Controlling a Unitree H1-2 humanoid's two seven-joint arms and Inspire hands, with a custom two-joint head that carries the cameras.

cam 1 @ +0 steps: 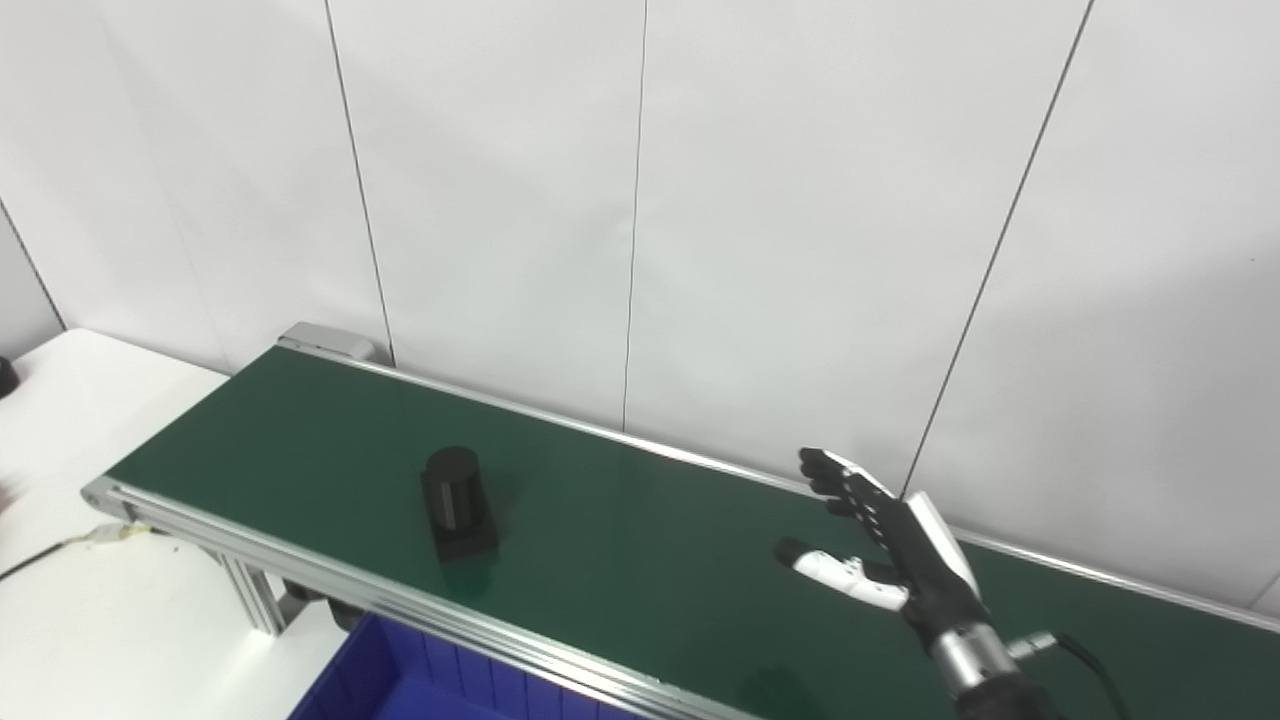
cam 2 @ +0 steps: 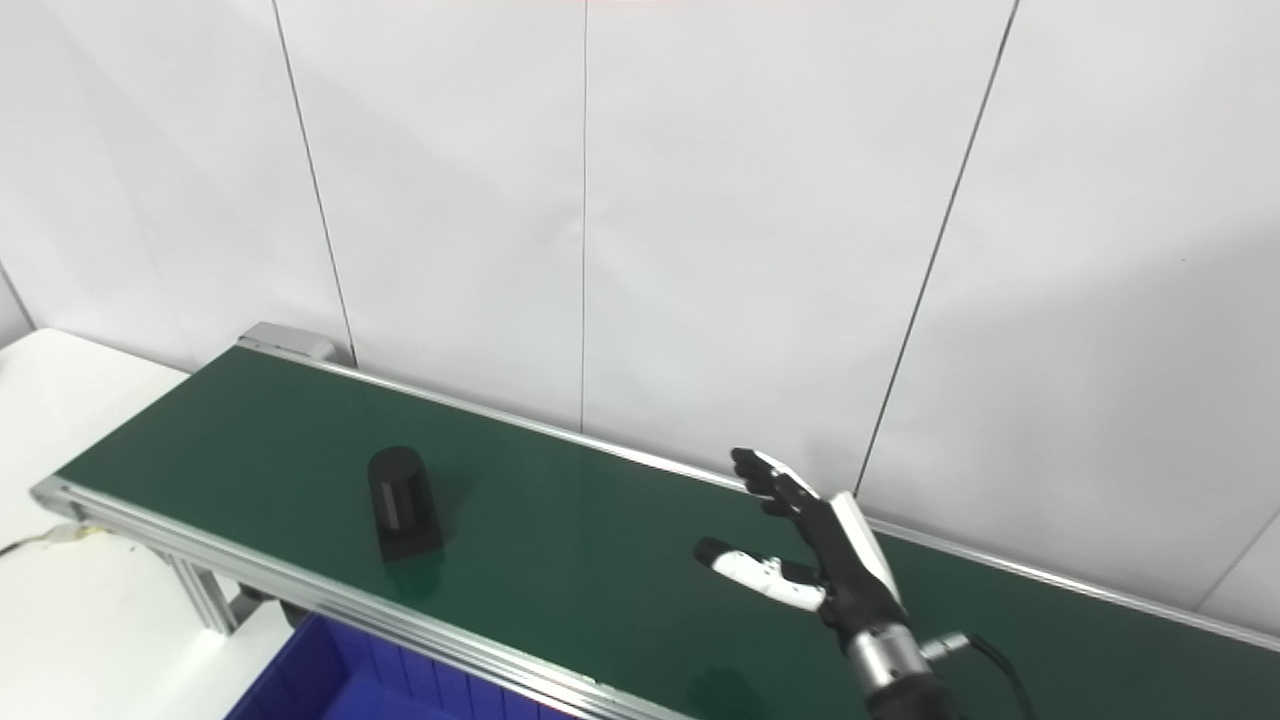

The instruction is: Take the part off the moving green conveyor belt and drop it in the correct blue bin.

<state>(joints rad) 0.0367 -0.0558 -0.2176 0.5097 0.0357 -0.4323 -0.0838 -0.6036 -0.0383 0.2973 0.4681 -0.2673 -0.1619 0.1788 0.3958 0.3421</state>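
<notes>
The black part (cam 1: 458,502) stands upright on the green conveyor belt (cam 1: 620,540), toward its left end and nearer the front rail. The right hand (cam 1: 885,545) hovers over the belt well to the part's right, fingers (cam 1: 835,480) spread and holding nothing. A blue bin (cam 1: 400,670) sits below the front rail.

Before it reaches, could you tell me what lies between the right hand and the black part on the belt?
Nothing: only bare green belt separates the open right hand from the black part, shown in both eye views.

Black part (cam 2: 402,503) upright on green belt (cam 2: 600,540), right hand (cam 2: 815,545) well apart — fingers spread, holding nothing
</notes>
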